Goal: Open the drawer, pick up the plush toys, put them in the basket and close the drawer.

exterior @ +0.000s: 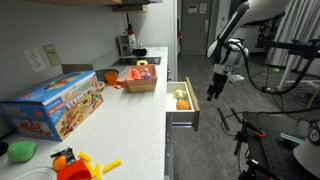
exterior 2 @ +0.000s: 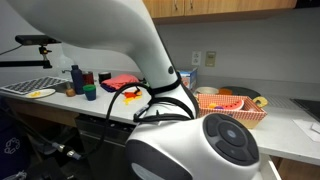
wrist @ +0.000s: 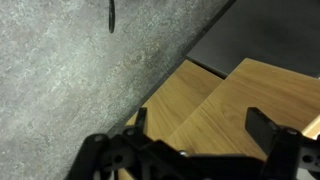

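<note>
The drawer [exterior: 195, 108] stands pulled out from under the white counter. In it lie the two plush toys, the orange-brown one [exterior: 181, 95] and the pale yellow one [exterior: 183, 104]. The tan basket [exterior: 141, 84] sits on the counter behind the drawer with colourful things in it; it also shows in an exterior view [exterior 2: 236, 112]. My gripper [exterior: 216, 88] hangs in the air beside the drawer's front, apart from it. In the wrist view the gripper [wrist: 200, 125] is open and empty over the drawer's wood and grey carpet.
A big blue toy box [exterior: 55, 103] stands on the counter, with a hard orange and yellow plastic toy [exterior: 80, 163] and a green object [exterior: 20, 150] nearer the camera. The robot's own body [exterior 2: 200, 130] blocks much of an exterior view. Tripods and cables stand beyond the arm.
</note>
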Controlling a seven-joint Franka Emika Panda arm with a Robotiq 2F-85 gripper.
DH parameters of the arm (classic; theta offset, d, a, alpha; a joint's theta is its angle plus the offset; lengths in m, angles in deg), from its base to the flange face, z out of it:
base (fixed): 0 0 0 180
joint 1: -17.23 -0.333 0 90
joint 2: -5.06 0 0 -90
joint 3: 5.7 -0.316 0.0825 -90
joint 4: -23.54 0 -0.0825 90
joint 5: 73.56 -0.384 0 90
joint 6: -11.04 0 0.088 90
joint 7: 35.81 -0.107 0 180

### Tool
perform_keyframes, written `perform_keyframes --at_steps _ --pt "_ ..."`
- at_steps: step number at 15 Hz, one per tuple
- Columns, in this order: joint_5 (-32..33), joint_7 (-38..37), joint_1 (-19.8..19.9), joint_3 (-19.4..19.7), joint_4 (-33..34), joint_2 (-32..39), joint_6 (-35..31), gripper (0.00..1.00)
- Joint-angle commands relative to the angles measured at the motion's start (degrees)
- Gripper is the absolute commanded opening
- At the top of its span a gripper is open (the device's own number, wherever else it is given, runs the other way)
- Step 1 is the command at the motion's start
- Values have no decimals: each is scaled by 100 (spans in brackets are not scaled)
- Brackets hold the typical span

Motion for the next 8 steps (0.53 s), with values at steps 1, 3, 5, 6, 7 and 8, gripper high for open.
perform_keyframes --at_steps 1,3,5,6,7,8 --pt "-71 85 -332 214 -160 -113 -117 100" --pt "-74 101 -482 232 -375 -264 -269 100" --pt "-71 128 -499 258 -416 -313 -280 100" --pt "4 77 -548 292 -444 -356 -409 100" --pt "-54 191 -589 260 -468 -522 -570 100" --pt "-46 226 -671 261 -457 -677 -681 100"
